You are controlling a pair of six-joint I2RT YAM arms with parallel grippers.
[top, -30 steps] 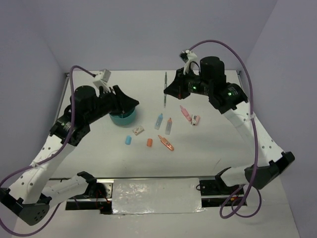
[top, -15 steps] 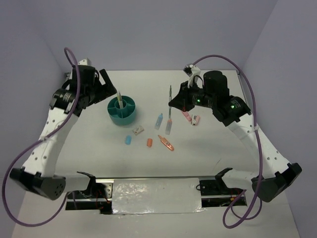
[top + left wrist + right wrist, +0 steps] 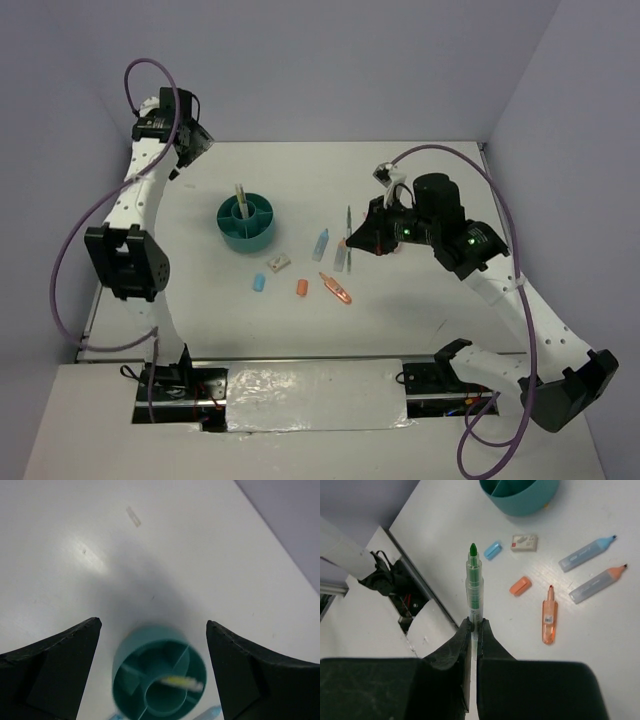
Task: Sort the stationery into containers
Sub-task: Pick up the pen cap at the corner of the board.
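The white desk (image 3: 430,156) carries the round teal organizer (image 3: 246,240), and a pale pen (image 3: 240,194) stands upright in it. The left claw (image 3: 151,625) hangs high above it, wide and empty. The right claw (image 3: 474,627) is closed on a green pen (image 3: 474,587), near the loose markers (image 3: 321,241) and erasers (image 3: 302,288) that lie beside the organizer.

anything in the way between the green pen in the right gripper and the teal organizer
Nothing visible blocks it. Only the blue marker lies flat between the green pen and the teal organizer, likely low enough to pass over.
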